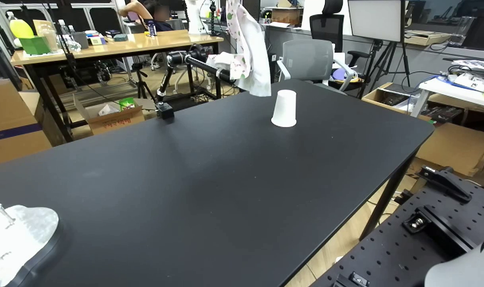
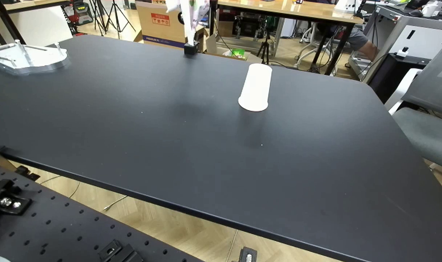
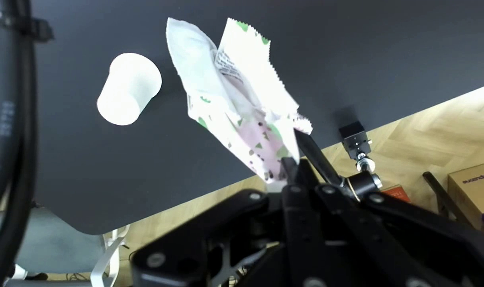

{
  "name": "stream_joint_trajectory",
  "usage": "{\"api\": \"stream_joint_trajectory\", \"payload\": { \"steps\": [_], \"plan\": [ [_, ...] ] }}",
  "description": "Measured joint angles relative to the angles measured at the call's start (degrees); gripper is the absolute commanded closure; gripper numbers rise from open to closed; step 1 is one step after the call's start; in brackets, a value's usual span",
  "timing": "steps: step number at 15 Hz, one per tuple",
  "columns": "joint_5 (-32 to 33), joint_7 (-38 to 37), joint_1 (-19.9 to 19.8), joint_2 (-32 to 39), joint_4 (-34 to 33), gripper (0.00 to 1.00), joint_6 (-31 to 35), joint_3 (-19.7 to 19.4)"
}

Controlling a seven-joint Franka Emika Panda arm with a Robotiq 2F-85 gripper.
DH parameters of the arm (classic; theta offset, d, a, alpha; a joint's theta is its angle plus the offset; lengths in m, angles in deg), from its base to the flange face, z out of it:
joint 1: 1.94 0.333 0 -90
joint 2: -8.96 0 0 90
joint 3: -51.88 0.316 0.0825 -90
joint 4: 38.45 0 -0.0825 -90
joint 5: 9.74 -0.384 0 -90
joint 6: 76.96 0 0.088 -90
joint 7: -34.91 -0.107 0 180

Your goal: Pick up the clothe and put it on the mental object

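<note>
One cloth (image 3: 245, 107): aloft, pinched by the gripper (image 3: 298, 169), overlapping the black jointed stand (image 1: 202, 65) in view; contact unclear.
Table (image 1: 210, 187): stand's base sits at the far edge; black surface spreads wide from the cup (image 1: 285, 107) to the near edge.
Lettering: "compuzone", inverted in the wrist view, on a carton (image 3: 475, 195); cloth print too small to read.
Count: one cup, upside down; one stand; one white pegged board (image 1: 34, 221), well apart from both.

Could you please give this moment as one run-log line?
gripper: shut on cloth; cloth: hanging at black bar, contact unclear; cup: upside down on table
</note>
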Motion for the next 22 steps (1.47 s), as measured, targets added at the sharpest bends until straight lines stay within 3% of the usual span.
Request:
{"api": "stream_joint_trajectory", "payload": {
  "steps": [8,22],
  "plan": [
    [-1.82,-3.83,1.08,4.50,-0.57,1.00,3.44,-0.65],
    [0.05,-13.75,-1.12,3.93,-3.77,1.00,7.45,-3.52]
  ]
}}
